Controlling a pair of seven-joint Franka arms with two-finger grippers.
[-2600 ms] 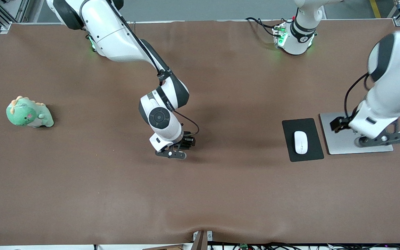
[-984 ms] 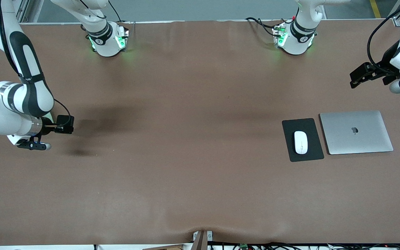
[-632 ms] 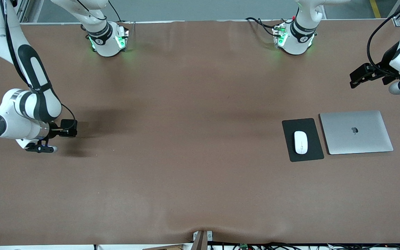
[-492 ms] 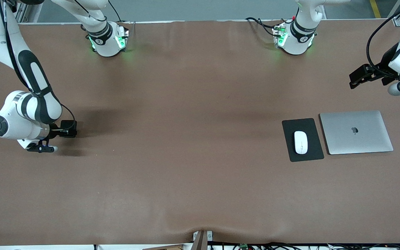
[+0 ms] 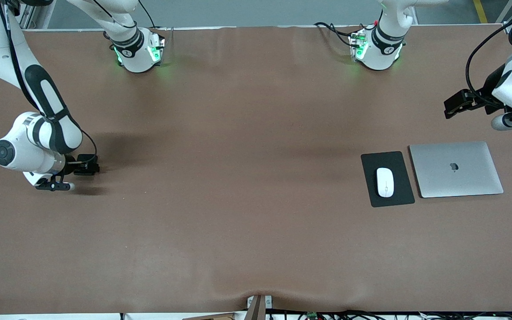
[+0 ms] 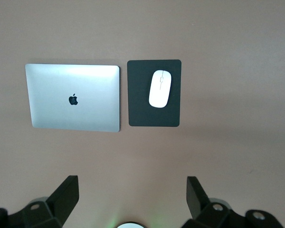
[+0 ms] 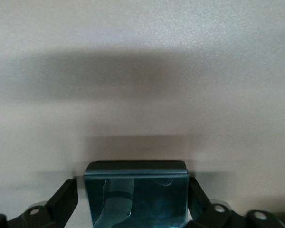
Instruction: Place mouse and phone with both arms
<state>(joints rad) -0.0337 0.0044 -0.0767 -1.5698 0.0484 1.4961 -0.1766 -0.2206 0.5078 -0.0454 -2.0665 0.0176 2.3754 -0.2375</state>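
Observation:
The white mouse (image 5: 385, 182) lies on a black mouse pad (image 5: 396, 162) toward the left arm's end of the table; it also shows in the left wrist view (image 6: 160, 89). My right gripper (image 5: 88, 165) is at the right arm's end, low over the brown table, open around the black phone (image 7: 135, 194). The phone sits between its fingers (image 7: 66, 199) and casts a shadow close beneath it. My left gripper (image 5: 456, 104) is open and empty, high over the bare table between the left arm's base and the laptop, and its open fingers (image 6: 69, 190) frame bare table.
A closed silver laptop (image 5: 456, 169) lies beside the mouse pad, on the side toward the table's end; it also shows in the left wrist view (image 6: 73, 97). The brown table cover (image 5: 247, 200) has a bump at its near edge.
The right arm has swung from the table's middle to its own end, covering a green toy, and has sunk lower, now open around the phone. The left arm has risen off the laptop.

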